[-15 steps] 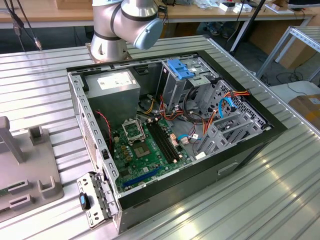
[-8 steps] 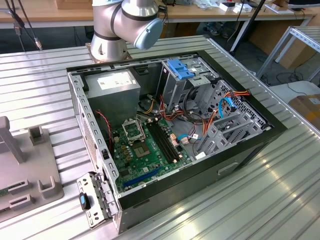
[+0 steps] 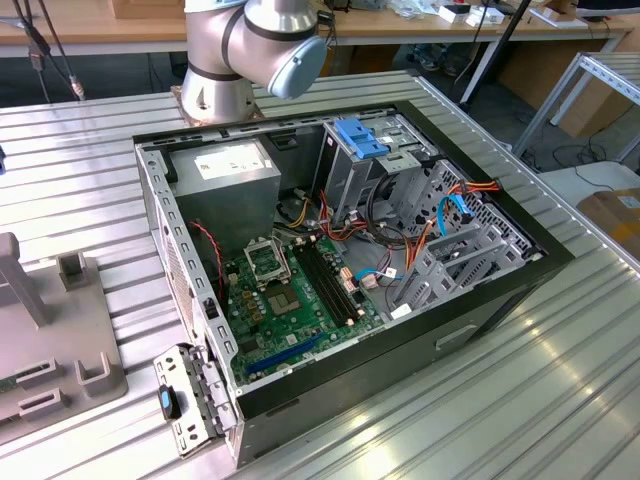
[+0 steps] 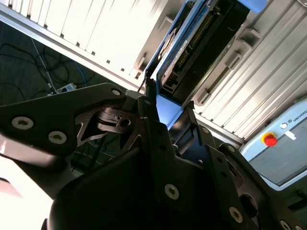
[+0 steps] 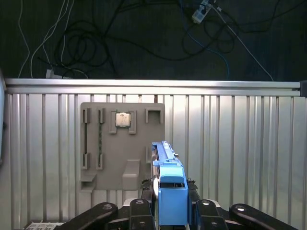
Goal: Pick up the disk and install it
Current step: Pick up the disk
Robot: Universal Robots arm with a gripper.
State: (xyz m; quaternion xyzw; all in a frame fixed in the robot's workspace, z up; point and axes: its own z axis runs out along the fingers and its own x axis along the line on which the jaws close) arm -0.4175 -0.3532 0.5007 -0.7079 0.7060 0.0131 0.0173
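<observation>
Nothing reads whole. In the upper middle of the exterior view, a white label (image 3: 228, 160) on the grey power-supply box (image 3: 225, 188) carries print too small to make out. In the second wrist view, dark lettering (image 4: 300, 116) on a pale panel (image 4: 283, 155) beside a red button (image 4: 270, 140) is cut off.

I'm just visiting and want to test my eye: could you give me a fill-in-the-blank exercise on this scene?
1. The gripper is shut on the disk, whose plastic frame is ____.
2. Inside the open computer case, the motherboard is ____.
3. The grey power-supply box in the case carries a ____ label.
Missing words: blue; green; white.
</observation>
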